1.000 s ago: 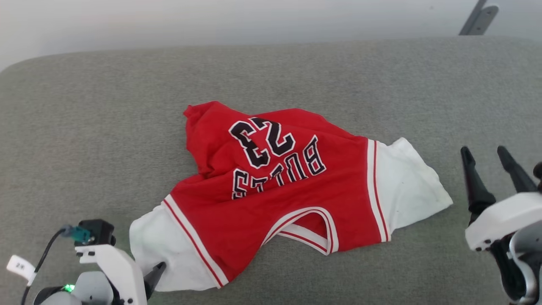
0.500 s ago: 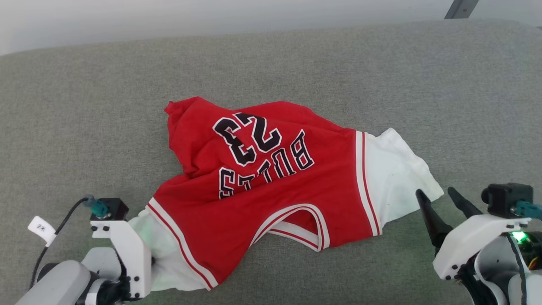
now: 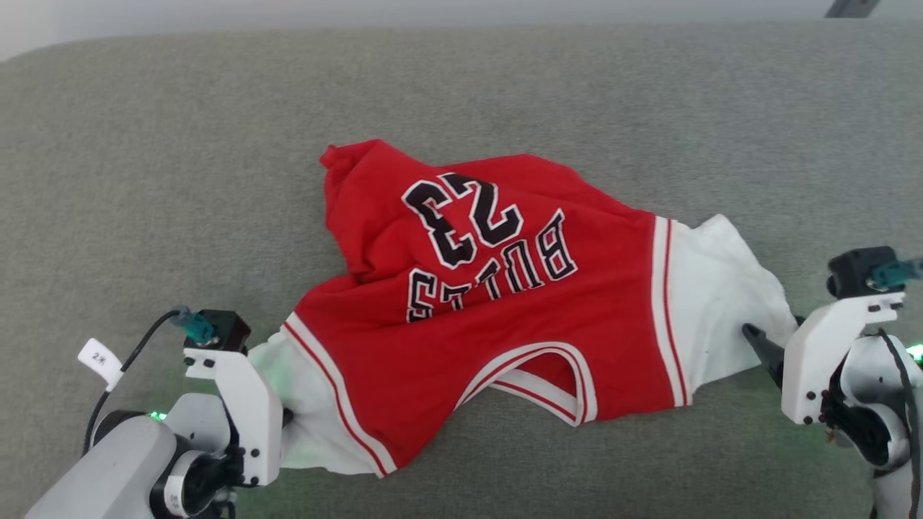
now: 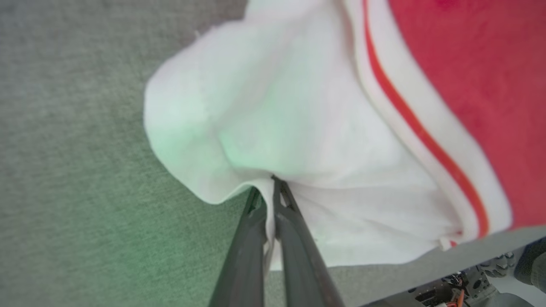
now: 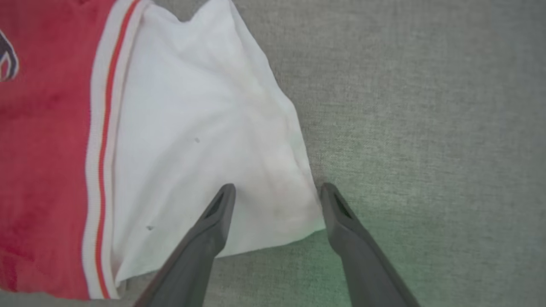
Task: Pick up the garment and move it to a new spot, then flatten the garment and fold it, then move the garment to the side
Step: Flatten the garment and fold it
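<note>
The garment is a red jersey with black "BULLS 23" lettering, lying crumpled on the grey cushion with a white sleeve at each end. My left gripper sits at the lower left sleeve. In the left wrist view this gripper is shut on a fold of the white sleeve. My right gripper is at the right sleeve. The right wrist view shows it open, one finger over the white sleeve and the other just past the sleeve's corner.
The grey upholstered cushion runs wide on all sides of the garment, with its far edge near the top of the head view. A grey metal leg shows beyond that edge at the top right.
My left gripper has closed on the lower left white sleeve. My right gripper has come in from the right to straddle the other sleeve's corner. The head camera has shifted.
</note>
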Tool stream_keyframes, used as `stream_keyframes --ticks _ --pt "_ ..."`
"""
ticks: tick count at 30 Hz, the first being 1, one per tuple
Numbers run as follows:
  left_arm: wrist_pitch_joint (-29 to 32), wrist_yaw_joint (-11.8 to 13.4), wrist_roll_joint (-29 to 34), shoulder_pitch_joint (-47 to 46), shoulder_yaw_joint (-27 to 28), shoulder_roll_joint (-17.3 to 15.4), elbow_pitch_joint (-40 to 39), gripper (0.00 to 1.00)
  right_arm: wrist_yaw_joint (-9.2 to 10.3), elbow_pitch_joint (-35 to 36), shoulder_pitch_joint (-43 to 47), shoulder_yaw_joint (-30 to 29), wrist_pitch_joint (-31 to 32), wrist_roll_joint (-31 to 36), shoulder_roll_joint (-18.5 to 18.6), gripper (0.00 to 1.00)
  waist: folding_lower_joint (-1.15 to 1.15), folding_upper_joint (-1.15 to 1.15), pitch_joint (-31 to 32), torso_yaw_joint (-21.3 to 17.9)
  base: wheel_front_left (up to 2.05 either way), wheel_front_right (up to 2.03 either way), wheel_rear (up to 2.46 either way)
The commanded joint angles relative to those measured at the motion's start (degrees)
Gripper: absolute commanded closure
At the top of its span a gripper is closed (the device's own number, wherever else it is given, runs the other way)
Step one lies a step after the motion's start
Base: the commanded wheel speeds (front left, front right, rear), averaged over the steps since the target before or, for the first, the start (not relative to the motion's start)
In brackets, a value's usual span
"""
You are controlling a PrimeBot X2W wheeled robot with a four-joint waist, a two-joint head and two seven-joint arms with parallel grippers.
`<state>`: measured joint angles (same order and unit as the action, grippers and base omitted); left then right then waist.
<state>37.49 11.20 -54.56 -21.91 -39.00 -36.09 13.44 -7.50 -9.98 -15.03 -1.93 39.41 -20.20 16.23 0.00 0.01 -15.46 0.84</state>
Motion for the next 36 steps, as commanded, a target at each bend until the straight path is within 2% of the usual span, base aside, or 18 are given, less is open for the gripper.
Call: stream_keyframes --ticks 1,7,8,9,10,15,23,26,31,36 --pt "-1.27 0.07 0.65 -0.81 -0.57 1.57 2.30 1.00 0.02 -2.29 -1.79 1.14 2.28 -0.93 0.96 0.00 0.00 -0.01 -0.81 1.14 0.00 0.00 0.00" --pt "-2.00 -0.80 0.83 -2.48 -0.67 2.66 3.17 1.00 -0.01 -11.31 -4.35 6.84 11.00 -5.32 1.30 0.00 0.00 -0.01 -2.08 2.53 0.00 0.00 0.00" --pt "-2.09 -0.86 0.73 -2.71 -0.62 2.80 3.42 1.00 -0.07 -12.76 -4.25 8.25 13.18 -6.61 1.22 0.09 0.00 -0.01 -2.21 2.67 0.00 0.00 0.00" --pt "-2.25 -0.95 0.70 -3.00 -0.55 2.95 3.65 1.00 -0.18 -13.89 -4.26 9.67 15.27 -8.08 1.28 0.86 0.00 -0.01 -2.33 2.80 0.00 0.00 0.00" --pt "-2.46 -1.21 0.57 -3.30 -0.36 3.01 3.86 1.00 -0.20 -14.34 -4.23 11.22 17.47 -9.46 1.56 1.00 0.00 -0.01 -2.43 2.93 0.00 0.00 0.00" --pt "-3.11 -1.63 -0.13 -5.06 1.13 2.52 4.02 1.00 -0.17 -11.57 -6.63 11.45 17.49 -12.79 4.33 1.00 0.00 -0.01 -2.11 3.03 0.00 0.00 0.00" --pt "-0.26 -1.19 -0.22 -9.51 4.32 -2.47 -1.60 1.00 0.02 -1.51 -10.38 7.42 17.42 -18.18 6.26 1.00 0.00 -0.01 1.40 1.92 0.00 0.00 0.00" --pt "1.43 -0.85 -0.66 -12.09 5.80 -4.66 -4.43 1.00 0.01 2.15 -11.82 6.00 18.09 -20.59 4.82 1.00 0.00 -0.01 3.03 1.41 0.00 0.00 0.00" --pt "4.92 -0.52 0.44 -18.15 7.54 -8.00 -8.24 1.00 0.01 6.42 -15.44 3.61 20.14 -22.43 4.62 1.00 0.00 -0.01 5.59 0.82 0.00 0.00 0.00" --pt "7.13 -1.62 0.54 -24.99 8.75 -8.83 -9.18 1.00 0.01 8.73 -20.94 2.16 20.27 -22.94 3.76 1.00 0.00 -0.01 7.69 0.41 0.00 0.00 0.00"
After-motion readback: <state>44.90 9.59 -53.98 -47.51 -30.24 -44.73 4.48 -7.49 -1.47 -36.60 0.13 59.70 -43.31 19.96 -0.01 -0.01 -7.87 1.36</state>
